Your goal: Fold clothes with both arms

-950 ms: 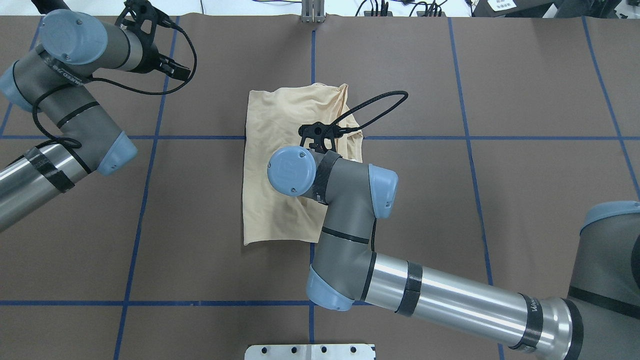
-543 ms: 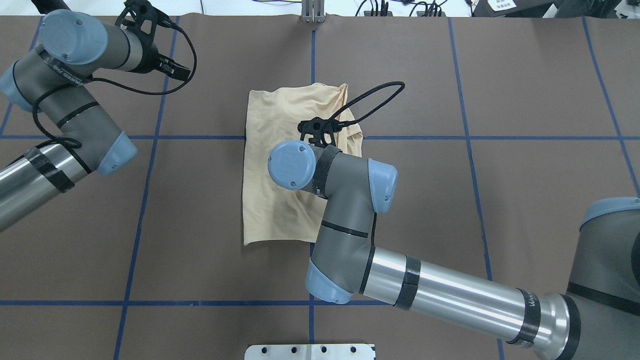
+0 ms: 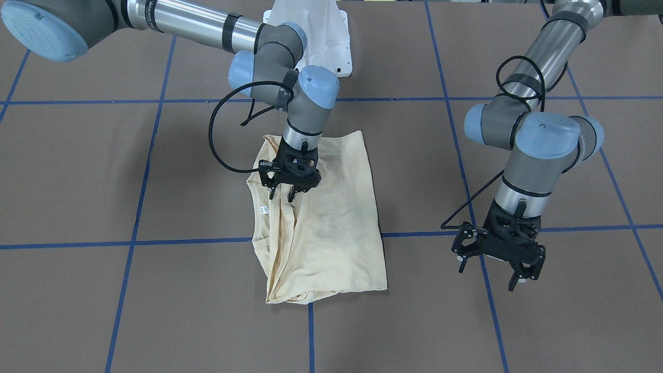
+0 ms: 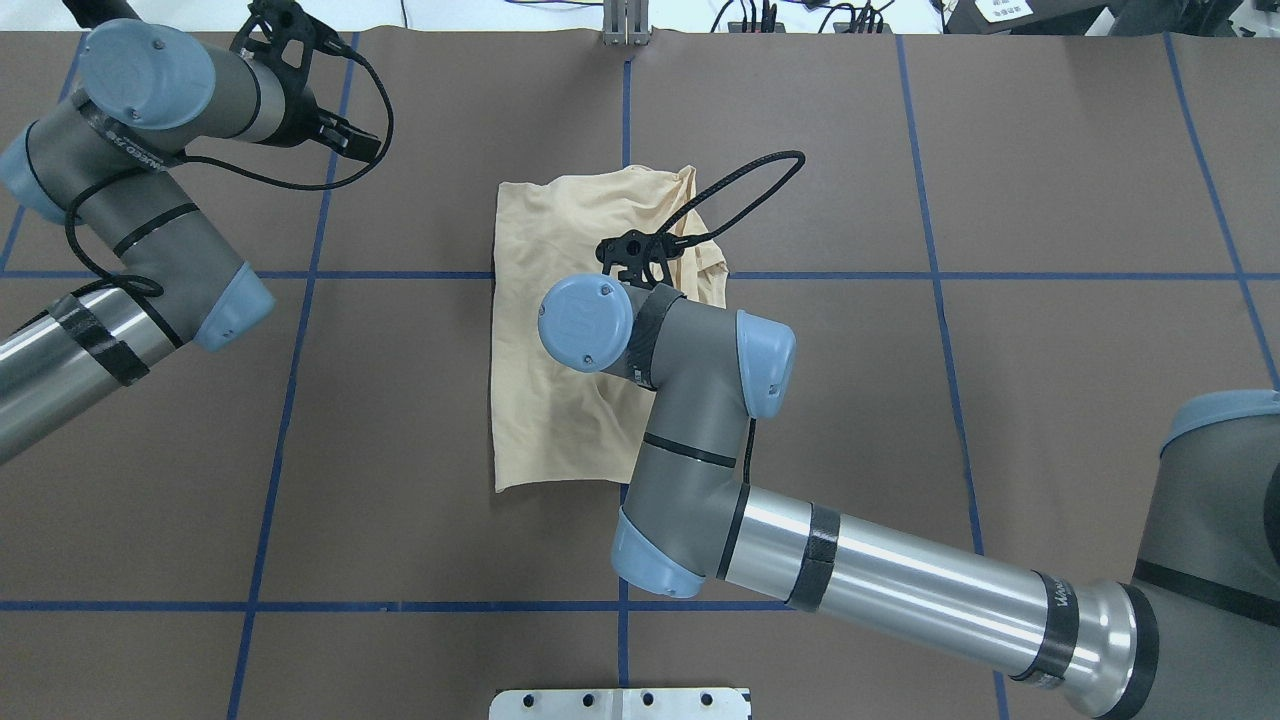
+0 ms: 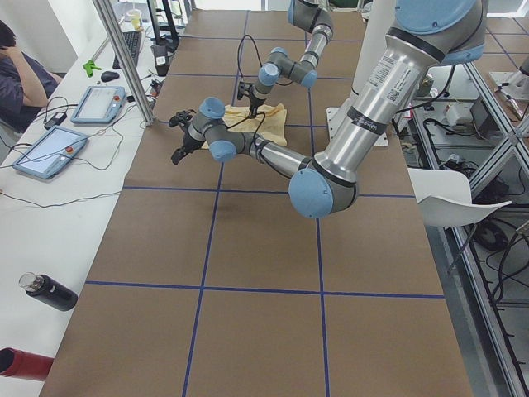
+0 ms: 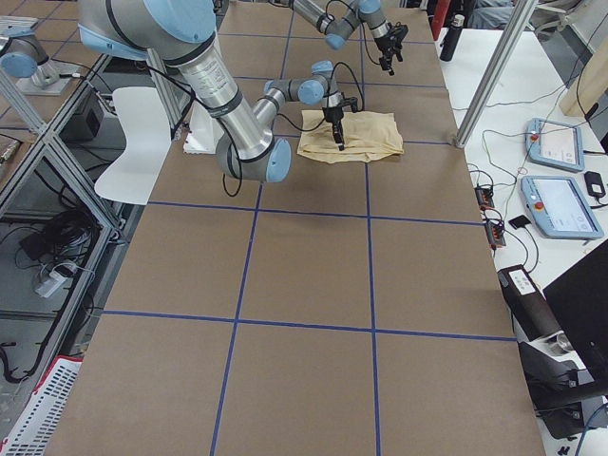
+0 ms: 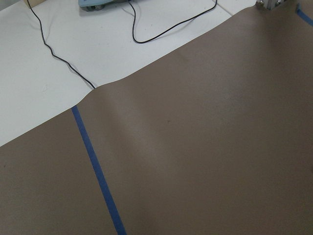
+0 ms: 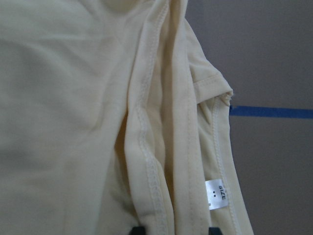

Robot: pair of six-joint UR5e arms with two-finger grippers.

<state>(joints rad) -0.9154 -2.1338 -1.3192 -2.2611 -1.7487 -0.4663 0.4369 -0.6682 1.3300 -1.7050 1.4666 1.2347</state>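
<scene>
The pale cream-yellow T-shirt (image 3: 331, 228) lies folded into a long rectangle at the table's middle (image 4: 560, 230), plain side up, no print showing. Its small white neck label (image 8: 217, 194) shows by the bunched collar edge (image 3: 263, 209). My right gripper (image 3: 281, 197) points down onto that bunched edge. Its fingers stand about half open, closing on a ridge of stitched shirt folds (image 8: 171, 161). My left gripper (image 3: 489, 272) hangs open and empty above bare table, well to the shirt's side. The left wrist view holds brown table cover, blue tape and the white bench with cables.
Blue tape lines (image 4: 625, 110) grid the brown table cover. The white pedestal base (image 3: 321, 31) stands at the robot's side. A metal plate (image 4: 620, 703) sits at the near edge. A person (image 5: 21, 70), tablets (image 5: 97, 103) and bottles (image 5: 45, 291) are along the side bench.
My right gripper has crept toward the far side of the table over the shirt's bunched edge. The shirt's near left corner has shifted slightly right. The left arm has not moved.
</scene>
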